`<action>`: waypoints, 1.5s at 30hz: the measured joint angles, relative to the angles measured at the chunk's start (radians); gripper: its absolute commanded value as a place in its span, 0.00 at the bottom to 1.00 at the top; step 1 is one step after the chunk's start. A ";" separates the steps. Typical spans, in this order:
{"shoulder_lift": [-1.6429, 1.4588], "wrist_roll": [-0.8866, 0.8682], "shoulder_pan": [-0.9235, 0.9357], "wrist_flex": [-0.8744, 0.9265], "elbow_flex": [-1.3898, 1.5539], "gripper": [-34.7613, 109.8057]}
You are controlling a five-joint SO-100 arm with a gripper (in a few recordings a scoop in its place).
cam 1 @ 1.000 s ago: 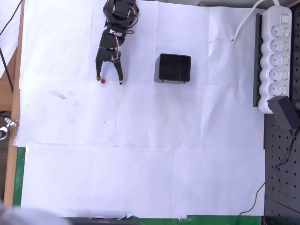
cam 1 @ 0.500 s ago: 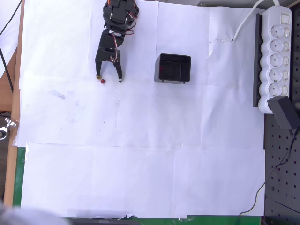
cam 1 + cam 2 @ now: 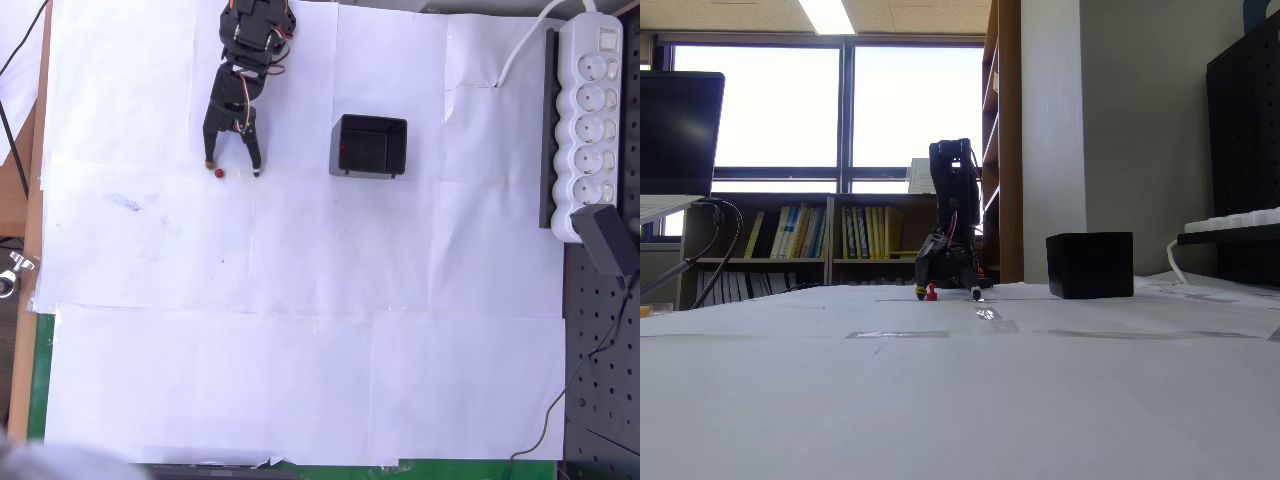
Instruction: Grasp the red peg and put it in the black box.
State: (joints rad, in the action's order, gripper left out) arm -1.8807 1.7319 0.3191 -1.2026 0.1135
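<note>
Overhead view: peg [image 3: 219, 172] on the desk [image 3: 300, 300], between the spread gripper [image 3: 233, 168] fingertips, nearer the left one. Box [image 3: 369, 146] well right of the gripper. Power strip [image 3: 587, 120] along the right edge, well apart from the box.

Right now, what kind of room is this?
Probably an office or lab: bookshelves under big windows, a paper-covered table with a power strip and a perforated board.

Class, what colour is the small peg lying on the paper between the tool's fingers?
Red. The peg shows best in the overhead view, against white paper.
</note>
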 measured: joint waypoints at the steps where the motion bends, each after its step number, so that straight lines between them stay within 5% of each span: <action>1: -0.005 0.002 0.002 0.000 0.008 0.48; 45: -0.017 0.014 0.031 0.000 0.023 0.32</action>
State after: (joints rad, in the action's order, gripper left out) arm -1.8975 1.7457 0.3497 -1.2026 0.1365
